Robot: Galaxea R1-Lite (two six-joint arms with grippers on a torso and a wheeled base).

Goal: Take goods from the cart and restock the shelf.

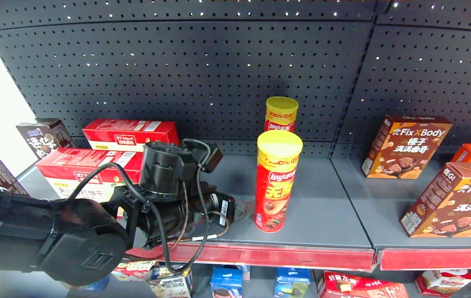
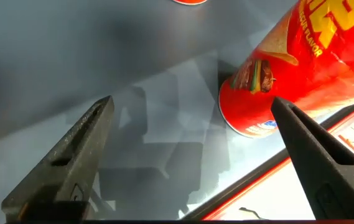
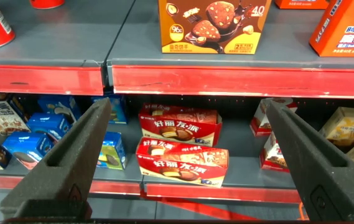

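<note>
**Left gripper open beside the chips can**

Our left gripper (image 2: 190, 102) is spread wide and empty, low over the grey shelf (image 1: 322, 215). In the head view its wrist hides most of it. The red chips can (image 1: 277, 182) stands upright just beside one finger, and we cannot tell whether they touch. A second can (image 1: 281, 114) stands behind, its lower half hidden. Our right gripper (image 3: 186, 102), also spread and empty, faces boxes (image 3: 180, 158) on a lower level.
</note>
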